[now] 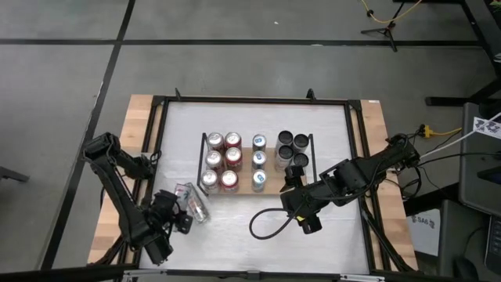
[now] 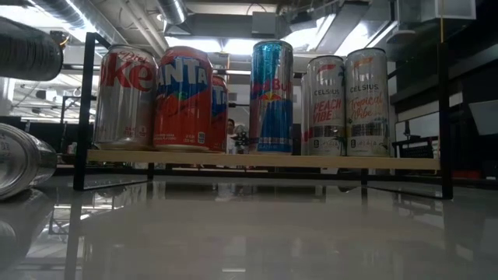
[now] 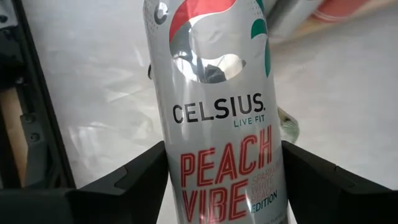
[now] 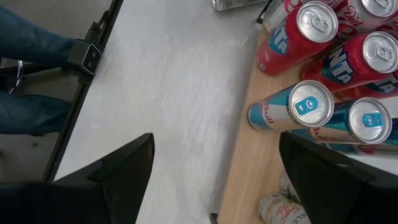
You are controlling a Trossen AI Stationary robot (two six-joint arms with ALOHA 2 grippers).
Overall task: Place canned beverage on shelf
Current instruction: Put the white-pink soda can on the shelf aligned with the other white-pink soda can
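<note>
The left gripper [image 1: 182,213] sat at the near left part of the white table [image 1: 329,235], its two dark fingers [image 3: 130,180] spread on either side of a Celsius can [image 3: 217,112] held above the table. The can was silver with a red and teal swirl near its top, the word CELSIUS in black and PEACH VIBE in red letters. The fingers flanked the can's lower part closely and gripped it. A second silver can [image 1: 185,192] lay on the table just beyond this gripper, toward the shelf.

The shelf [image 1: 270,188], a light-brown wooden board with thin black rails at its short ends, stood ahead of the left gripper and to its right, at the middle of the table. On it stood Diet Coke and Fanta cans [image 1: 232,159] at the end nearer the left gripper, blue Red Bull cans [image 1: 259,160] in the middle, and Celsius cans [image 1: 293,150] at the far end.

The right gripper [image 1: 293,188] hovered over the shelf's near edge, its fingers [image 4: 124,168] wide apart and holding nothing, with the Red Bull cans just ahead of it.
</note>
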